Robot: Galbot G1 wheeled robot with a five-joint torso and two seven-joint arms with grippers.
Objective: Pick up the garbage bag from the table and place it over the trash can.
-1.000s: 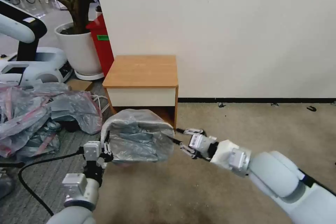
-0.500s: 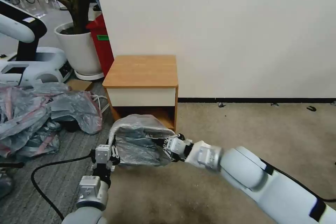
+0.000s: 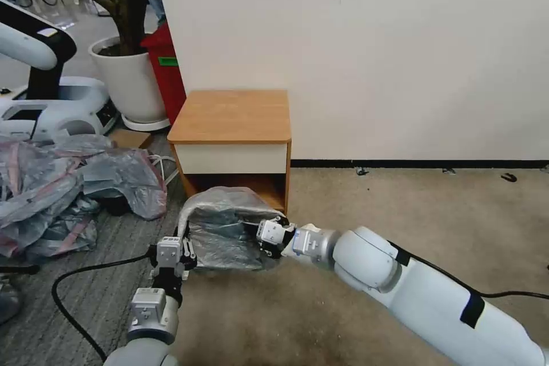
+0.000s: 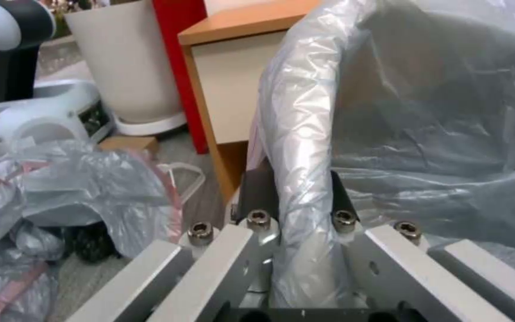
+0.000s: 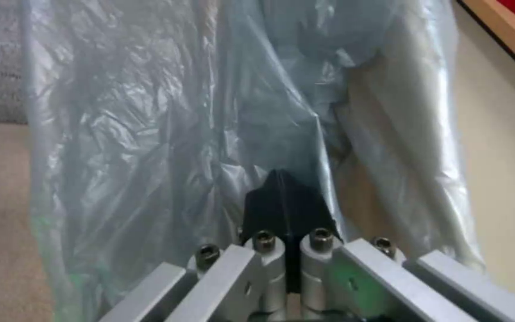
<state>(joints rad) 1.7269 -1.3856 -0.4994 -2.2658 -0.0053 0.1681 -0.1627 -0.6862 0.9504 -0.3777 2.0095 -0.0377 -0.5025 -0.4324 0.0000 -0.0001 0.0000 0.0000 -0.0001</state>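
A wooden worktop (image 3: 231, 116) stands bare against the wall, beyond both arms, while the job plays out on the carpet in front of it. There the garbage bag (image 3: 223, 229) hangs open in the air between the grippers, with no trash can to be seen in or under it. To the robot's left, well apart from the work, lies a heap of similar grey and pink bags (image 3: 63, 183).

The bag's mouth runs side to side between the two arms, and each arm has one end of it. The left tool (image 3: 184, 247) sits at the bag's left edge, clenched on a fold of plastic; the left wrist view shows that fold (image 4: 302, 188) pinched upright between the dark pads (image 4: 259, 190). The right tool (image 3: 257, 235) presses into the bag's right side, directly ahead of it, with its dark pads (image 5: 286, 206) brought together and grey film bunched around them. It appears to be grasping the bag there, though the pads hide the pinch itself.

The bag is not yet on the can. What is left probably depends on drawing each edge down past the can's rim, and each arm is nearest its own side.
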